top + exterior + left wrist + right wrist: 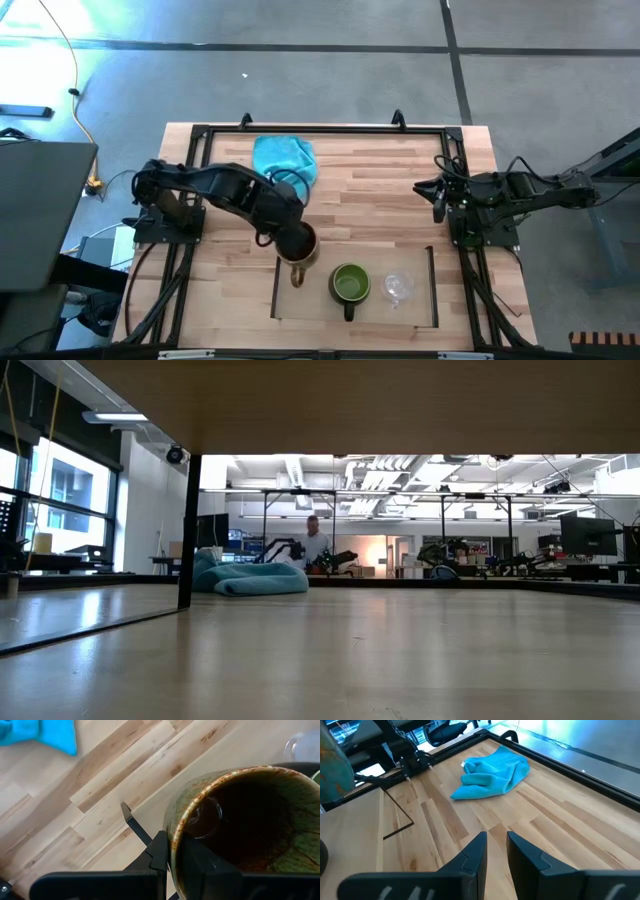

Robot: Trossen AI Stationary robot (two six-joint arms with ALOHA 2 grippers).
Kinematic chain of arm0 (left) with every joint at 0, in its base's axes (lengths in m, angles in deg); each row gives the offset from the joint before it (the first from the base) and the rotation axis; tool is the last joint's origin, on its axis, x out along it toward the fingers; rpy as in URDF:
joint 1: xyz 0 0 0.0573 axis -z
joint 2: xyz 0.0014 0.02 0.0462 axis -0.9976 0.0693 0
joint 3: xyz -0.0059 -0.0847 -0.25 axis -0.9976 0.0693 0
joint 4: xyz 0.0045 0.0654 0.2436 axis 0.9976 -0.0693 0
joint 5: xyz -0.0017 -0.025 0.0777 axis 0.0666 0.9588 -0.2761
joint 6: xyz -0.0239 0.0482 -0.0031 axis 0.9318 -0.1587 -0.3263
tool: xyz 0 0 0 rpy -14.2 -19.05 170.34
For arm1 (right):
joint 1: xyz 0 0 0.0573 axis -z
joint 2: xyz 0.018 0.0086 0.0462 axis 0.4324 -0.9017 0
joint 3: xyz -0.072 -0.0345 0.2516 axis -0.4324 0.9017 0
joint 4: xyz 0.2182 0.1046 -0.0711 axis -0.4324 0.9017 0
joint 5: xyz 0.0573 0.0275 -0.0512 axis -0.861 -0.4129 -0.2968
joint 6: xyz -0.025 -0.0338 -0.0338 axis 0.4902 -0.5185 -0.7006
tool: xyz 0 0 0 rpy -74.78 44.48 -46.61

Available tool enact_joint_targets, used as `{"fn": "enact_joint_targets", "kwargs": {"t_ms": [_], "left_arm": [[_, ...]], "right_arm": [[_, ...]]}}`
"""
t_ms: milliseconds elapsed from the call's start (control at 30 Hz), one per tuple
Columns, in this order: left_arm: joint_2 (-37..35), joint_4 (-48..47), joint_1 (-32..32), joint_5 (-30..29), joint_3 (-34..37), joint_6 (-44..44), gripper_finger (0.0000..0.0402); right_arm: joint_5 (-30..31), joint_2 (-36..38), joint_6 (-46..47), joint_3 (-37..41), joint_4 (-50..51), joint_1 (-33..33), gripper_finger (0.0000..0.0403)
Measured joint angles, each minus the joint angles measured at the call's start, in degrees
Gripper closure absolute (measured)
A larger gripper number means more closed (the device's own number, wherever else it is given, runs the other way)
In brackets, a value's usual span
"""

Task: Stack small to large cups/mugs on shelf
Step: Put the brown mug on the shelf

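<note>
My left gripper [292, 240] is shut on the brown mug [300, 250] over the far left corner of the shelf [310, 305], a pale board with dark rails. The mug's handle [297, 276] points toward the near edge. On the shelf, the green mug [350, 285] stands in the middle and the clear glass cup [398, 288] stands to its right. My right gripper [438, 195] waits at the table's right side, its fingers [475, 852] a narrow gap apart with nothing between them. My left gripper pinches the brown mug's rim [176, 837], one finger [159, 851] outside the wall and one inside the mug. The fingers come steeply from above. The mug hangs below them with its mouth up. Its base is hidden, so I cannot tell whether it rests on the shelf.
A crumpled turquoise cloth [285, 158] lies at the table's far side, left of the middle. A dark frame [320, 130] runs along the table's far edge and sides. Bare tabletop lies between the cloth and the right arm. A person [313, 542] is far off in the room.
</note>
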Motion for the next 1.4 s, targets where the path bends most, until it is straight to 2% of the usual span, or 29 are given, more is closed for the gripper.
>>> {"fn": "enact_joint_targets", "kwargs": {"t_ms": [300, 1100, 1400], "left_arm": [[2.72, 0.22, 1.70, 1.47, -0.46, 0.51, 0.0387], [3.51, 0.02, 5.66, 0.83, -0.59, 6.38, 0.0387], [5.56, 0.22, 5.92, 3.40, -0.59, 5.68, 0.0387]], "right_arm": [[0.00, 0.09, -0.51, 0.00, 0.13, -0.01, 0.0339], [0.00, 0.07, -1.19, 0.00, 0.39, 0.03, 0.0339], [-0.02, 0.07, -1.21, 0.00, 0.39, 0.03, 0.0339]]}}
